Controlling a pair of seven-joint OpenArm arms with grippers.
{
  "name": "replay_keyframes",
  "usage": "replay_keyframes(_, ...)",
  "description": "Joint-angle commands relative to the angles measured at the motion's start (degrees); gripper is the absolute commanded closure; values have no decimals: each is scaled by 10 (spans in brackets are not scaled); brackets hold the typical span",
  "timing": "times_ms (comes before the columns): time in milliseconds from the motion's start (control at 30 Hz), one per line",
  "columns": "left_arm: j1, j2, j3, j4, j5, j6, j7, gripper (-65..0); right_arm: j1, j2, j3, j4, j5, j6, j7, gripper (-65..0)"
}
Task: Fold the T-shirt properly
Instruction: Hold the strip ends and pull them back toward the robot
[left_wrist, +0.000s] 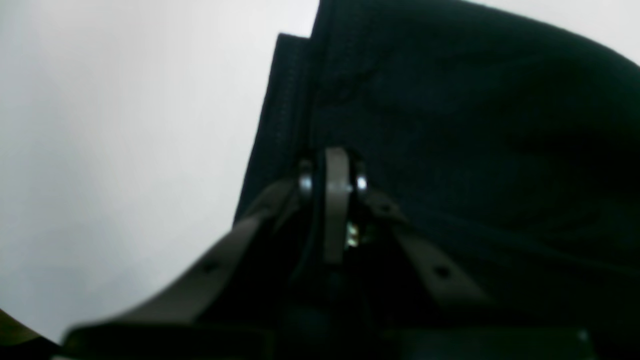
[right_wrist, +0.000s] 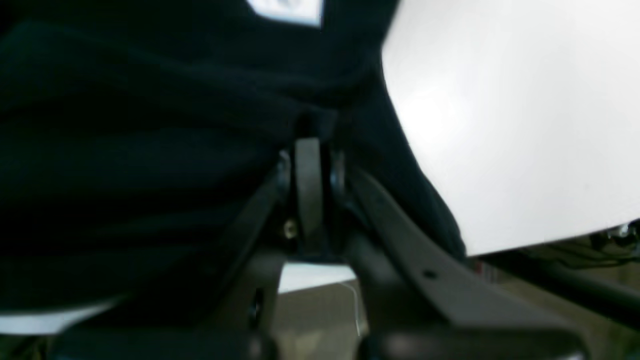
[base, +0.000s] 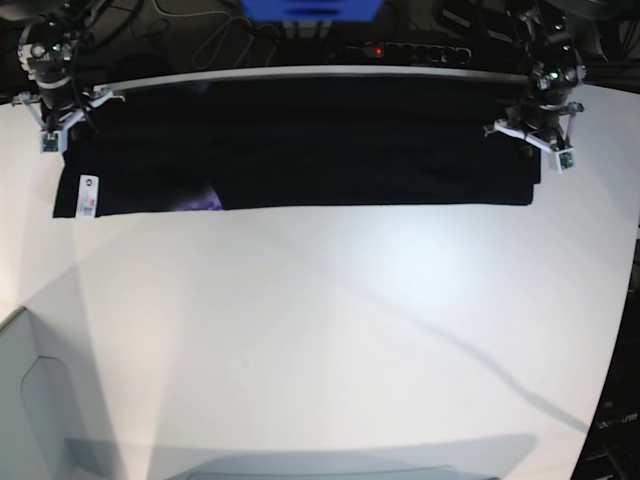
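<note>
The black T-shirt (base: 300, 150) stretches as a long band along the far edge of the white table (base: 320, 330). Its white tag (base: 87, 195) and a bit of purple print (base: 205, 200) show at the band's lower left. At the band's right end, my left gripper (base: 535, 140) is shut on the cloth. My right gripper (base: 55, 125) is shut on the left end. In the left wrist view the closed fingertips of the left gripper (left_wrist: 335, 165) pinch the T-shirt (left_wrist: 475, 125) near a hemmed edge. The right gripper (right_wrist: 310, 145) bites into dark folds of the T-shirt (right_wrist: 125, 150), with the tag (right_wrist: 290, 10) above.
Behind the table lie a black power strip (base: 410, 50), cables and a blue object (base: 310, 8). The table's edge (right_wrist: 550, 240) and the floor below show in the right wrist view. A grey panel (base: 40, 400) stands at the near left corner.
</note>
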Motion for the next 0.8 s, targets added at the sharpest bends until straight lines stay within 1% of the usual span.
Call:
replay_keyframes(0,1,-9,-3,7,1,2,-10,0,-1,5,3,0,5,4,10,0)
replay_keyframes(33,1,-9,-4,7,1,2,-10,-2,-1,6,3,-7,5,4,10,-9)
replay_keyframes(100,1,-8,-5,10,1,2,-10,-13,-1,15,2,-21,5,4,10,-60)
replay_keyframes(167,2,-8,-5,11,1,2,-9,-61,-1,16,-1,-35,5,4,10,-134)
replay_keyframes(200,2,-8,-5,12,1,2,-9,-100,3,16,-1,-38,5,4,10,-178)
replay_keyframes(267,11,-8,-6,15,1,2,-9,-194,7,16,-1,-39,5,4,10,-247)
replay_keyframes(333,18,-8,-6,22,1,2,-9,-305,8,16,1,-37,5,4,10,-297)
replay_keyframes(367,22,-8,-6,27,1,2,-9,-357,9,16,2,-37,5,4,10,-311)
replay_keyframes(467,35,-9,-6,47,1,2,-9,-465,10,16,1,-37,5,4,10,-317)
replay_keyframes(533,43,-9,-7,60,1,2,-9,-509,10,16,-1,-36,5,4,10,-317)
replay_keyframes(567,46,-9,-7,66,1,2,-9,-520,10,16,-1,-36,5,4,10,-317)
replay_keyframes(667,47,-8,-10,67,1,2,-9,-521,10,16,-1,-36,5,4,10,-317)
replay_keyframes(767,46,-6,-30,64,1,2,-9,-521,10,16,-1,-37,6,4,10,-317)
